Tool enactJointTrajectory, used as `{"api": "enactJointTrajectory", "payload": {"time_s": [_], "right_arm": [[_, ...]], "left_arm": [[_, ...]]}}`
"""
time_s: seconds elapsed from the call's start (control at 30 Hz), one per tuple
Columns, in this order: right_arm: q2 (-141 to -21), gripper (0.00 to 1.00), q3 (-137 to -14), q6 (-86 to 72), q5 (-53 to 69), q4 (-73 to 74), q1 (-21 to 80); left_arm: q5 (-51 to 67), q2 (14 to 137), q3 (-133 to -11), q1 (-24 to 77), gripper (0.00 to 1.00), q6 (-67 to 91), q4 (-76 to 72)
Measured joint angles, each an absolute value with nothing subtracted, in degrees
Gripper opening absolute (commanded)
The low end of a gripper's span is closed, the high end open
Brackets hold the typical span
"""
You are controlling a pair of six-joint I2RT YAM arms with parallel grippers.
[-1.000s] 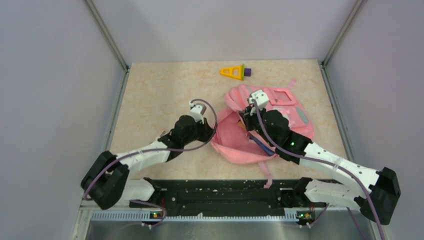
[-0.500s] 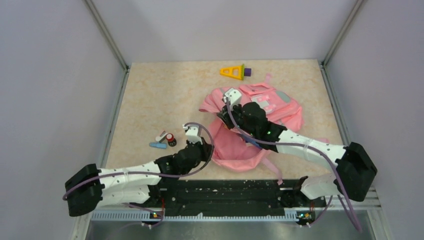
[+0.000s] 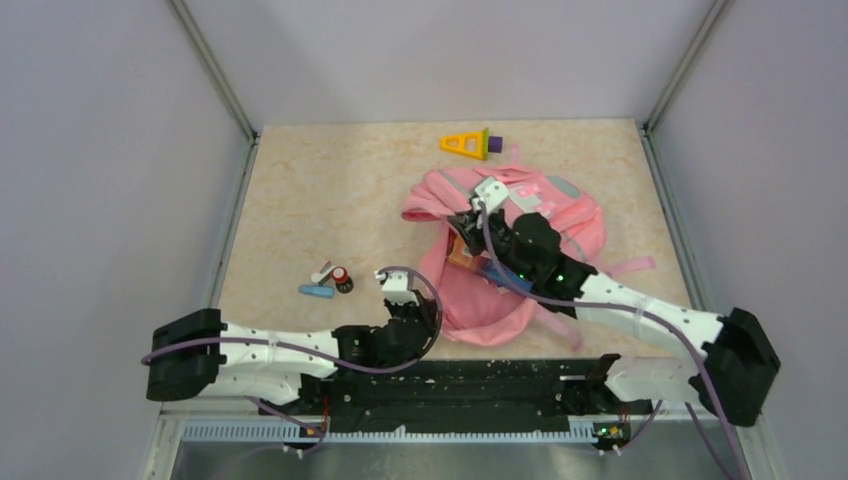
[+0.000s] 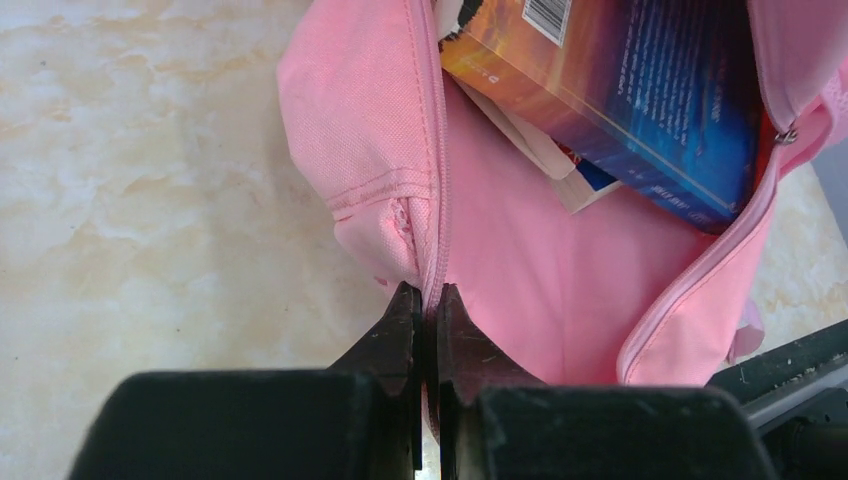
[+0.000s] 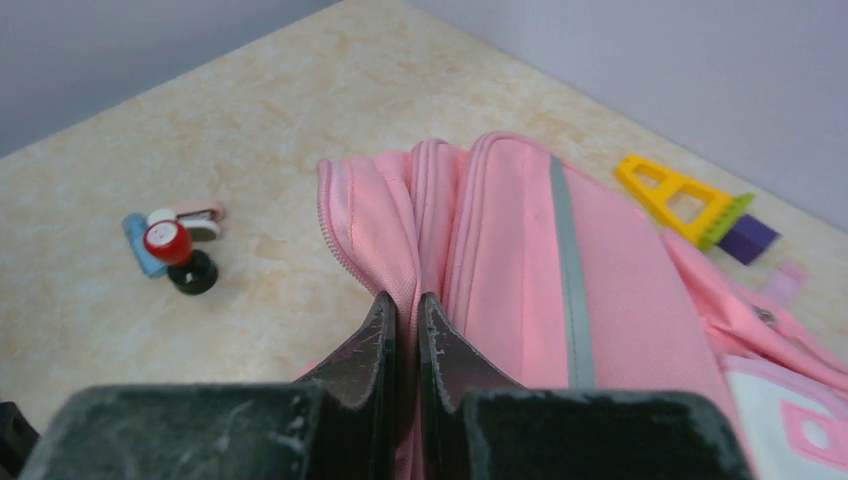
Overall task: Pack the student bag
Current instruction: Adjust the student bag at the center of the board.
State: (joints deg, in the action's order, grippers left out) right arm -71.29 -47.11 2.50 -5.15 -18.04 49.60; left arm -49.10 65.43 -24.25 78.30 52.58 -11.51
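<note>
The pink student bag (image 3: 560, 215) lies open at the table's right centre. A blue and orange book (image 4: 640, 90) sits inside its mouth, also showing from above (image 3: 478, 265). My left gripper (image 4: 428, 297) is shut on the bag's near zipper edge (image 4: 436, 200), at the bag's lower left (image 3: 425, 310). My right gripper (image 5: 405, 305) is shut on a fold of the bag's upper opening edge (image 5: 420, 220), at the top of the mouth (image 3: 462, 225). The bag's mouth is held spread between them.
A small cluster lies left of the bag: a red-capped black item (image 3: 342, 279), a blue piece (image 3: 315, 292) and a white piece (image 3: 322, 270). A yellow triangle toy with a purple block (image 3: 470, 144) lies at the back. Metal frame rails run along both table sides.
The left arm swung down toward the near edge, uncovering the small cluster, and pulled the bag's near rim along. The right gripper shifted with the upper edge; the bag mouth opened wider.
</note>
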Motion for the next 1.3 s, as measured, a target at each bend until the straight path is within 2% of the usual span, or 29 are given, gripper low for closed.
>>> {"api": "enactJointTrajectory", "payload": {"time_s": [0.1, 0.17, 0.3, 0.37, 0.43, 0.53, 0.7, 0.83, 1.07, 1.3], "right_arm": [[-64.14, 0.01, -43.33, 3.66, -10.41, -19.51, 49.3], [-60.73, 0.16, -41.93, 4.25, -14.41, -20.29, 48.93], [-56.84, 0.61, -41.65, 2.22, -22.17, -18.39, 48.82], [-54.68, 0.77, -41.65, -0.08, -25.56, -14.83, 48.45], [-52.03, 0.86, -41.65, -2.46, -28.1, -10.26, 48.05], [-47.05, 0.95, -41.65, -5.74, -31.09, -2.9, 47.77], [-36.97, 0.99, -41.6, -10.63, -34.0, 5.67, 47.64], [-32.16, 0.99, -40.34, -13.08, -36.25, 6.39, 47.35], [-40.99, 0.99, -37.1, -16.78, -36.77, 6.57, 47.31], [-47.4, 0.99, -35.24, -20.47, -37.26, 4.95, 47.24]], "left_arm": [[-49.69, 65.3, -25.91, 78.7, 0.0, 50.87, -11.53], [-50.3, 64.95, -27.51, 78.83, 0.0, 48.31, -11.73], [-50.0, 64.66, -32.93, 77.97, 0.0, 40.56, -11.73], [-47.97, 64.66, -35.4, 76.64, 0.0, 38.41, -11.55], [-44.91, 64.66, -37.41, 74.48, 0.0, 37.06, -11.35], [-39.4, 64.66, -38.68, 69.95, 0.0, 35.9, -11.33], [-32.47, 64.86, -40.95, 63.37, 0.0, 32.16, -9.89], [-29.43, 66.67, -47.86, 62.63, 0.0, 26.06, -8.34], [-26.06, 66.24, -50.74, 62.59, 0.0, 21.15, -6.17], [-23.42, 56.93, -44.4, 63.86, 0.0, 21.3, -3.97]]}}
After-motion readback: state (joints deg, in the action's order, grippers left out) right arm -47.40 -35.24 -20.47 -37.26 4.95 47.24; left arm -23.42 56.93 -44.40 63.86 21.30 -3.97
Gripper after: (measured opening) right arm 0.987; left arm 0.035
